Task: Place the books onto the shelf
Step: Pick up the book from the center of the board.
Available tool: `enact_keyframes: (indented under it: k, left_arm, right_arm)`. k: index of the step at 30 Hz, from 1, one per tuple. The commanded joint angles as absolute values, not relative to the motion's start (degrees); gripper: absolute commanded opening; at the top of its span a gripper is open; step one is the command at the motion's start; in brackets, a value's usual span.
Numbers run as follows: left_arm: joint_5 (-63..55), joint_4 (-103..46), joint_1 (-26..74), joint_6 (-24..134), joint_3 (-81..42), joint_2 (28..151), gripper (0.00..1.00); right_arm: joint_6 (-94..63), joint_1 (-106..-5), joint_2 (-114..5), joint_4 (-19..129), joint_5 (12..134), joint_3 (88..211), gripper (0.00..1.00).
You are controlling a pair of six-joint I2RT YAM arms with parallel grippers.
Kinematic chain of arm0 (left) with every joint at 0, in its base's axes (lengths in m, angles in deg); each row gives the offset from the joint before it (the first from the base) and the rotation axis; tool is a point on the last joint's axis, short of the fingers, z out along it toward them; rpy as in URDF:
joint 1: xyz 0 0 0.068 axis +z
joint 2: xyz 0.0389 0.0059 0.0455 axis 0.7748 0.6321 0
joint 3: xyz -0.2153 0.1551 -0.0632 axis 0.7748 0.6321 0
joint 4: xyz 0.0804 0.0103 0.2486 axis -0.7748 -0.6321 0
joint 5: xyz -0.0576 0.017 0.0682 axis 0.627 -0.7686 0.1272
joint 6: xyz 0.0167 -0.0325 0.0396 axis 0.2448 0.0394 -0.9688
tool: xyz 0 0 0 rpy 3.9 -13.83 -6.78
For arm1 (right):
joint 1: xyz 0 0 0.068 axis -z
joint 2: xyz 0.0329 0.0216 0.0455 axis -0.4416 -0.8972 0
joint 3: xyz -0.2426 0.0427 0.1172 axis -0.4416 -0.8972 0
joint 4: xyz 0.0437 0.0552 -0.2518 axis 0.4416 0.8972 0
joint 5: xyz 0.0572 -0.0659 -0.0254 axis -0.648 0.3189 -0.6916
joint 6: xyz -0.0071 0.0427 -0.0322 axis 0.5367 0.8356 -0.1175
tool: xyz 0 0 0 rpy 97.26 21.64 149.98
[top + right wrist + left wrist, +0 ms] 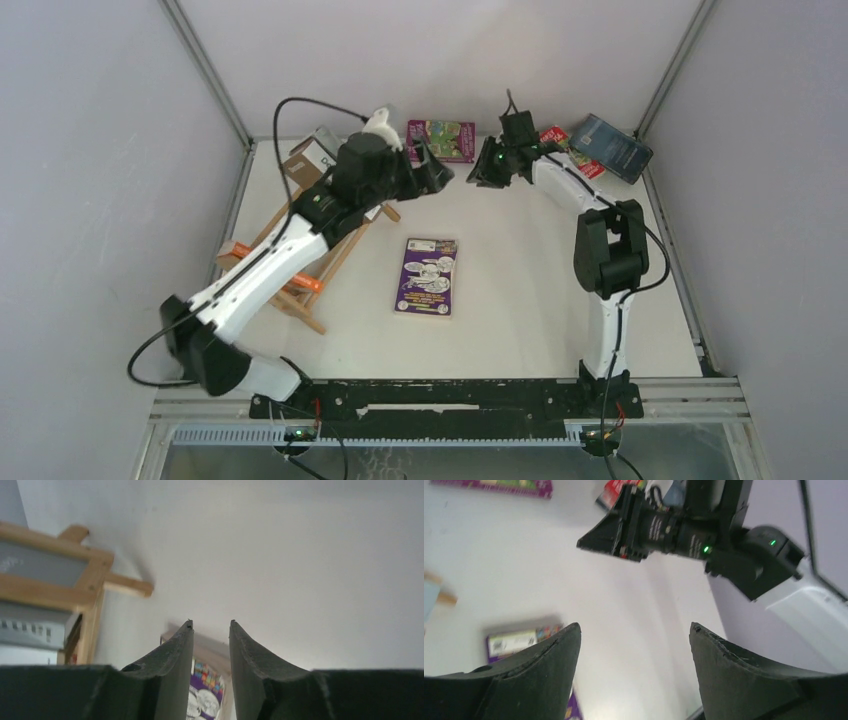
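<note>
Print on the covers too small to read, even on purple book [427, 276] lying flat at middle of tabletop [520, 300], cartoon drawings on front. Left tool [634, 630] raised over tabletop, jaws wide apart, gripping nothing; right tool [210, 625] facing it tip to tip, jaws a narrow gap apart, also empty. Purple book nearer the front edge than both tools. Behind the tools, along back edge: purple-green book [441, 140], red book [556, 134], dark blue book [612, 147]. Wooden shelf [340, 255] tilted at left under left arm [265, 275], orange book [240, 251] resting in it, mostly hidden
</note>
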State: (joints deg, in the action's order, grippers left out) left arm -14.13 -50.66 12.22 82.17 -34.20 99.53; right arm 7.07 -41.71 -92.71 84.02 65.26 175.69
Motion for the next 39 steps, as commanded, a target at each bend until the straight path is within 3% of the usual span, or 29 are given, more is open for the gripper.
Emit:
enact_keyframes:
  k: [1, 12, 39]
  left_arm:
    - [-14.13, -54.77, 10.7, 81.0, -20.9, 88.9, 0.84]
    - [-17.95, -55.45, 4.58, 85.73, 1.9, 74.9, 0.84]
    - [-29.63, -46.96, 0.28, 88.78, 14.22, 86.03, 0.86]
  right_arm:
    - [6.0, -44.5, -84.09, 81.62, 67.28, 168.41, 0.41]
    - [10.13, -55.09, -69.18, 77.98, 70.42, 145.32, 0.56]
    - [17.64, -59.11, -71.22, 65.84, 66.46, 130.73, 0.59]
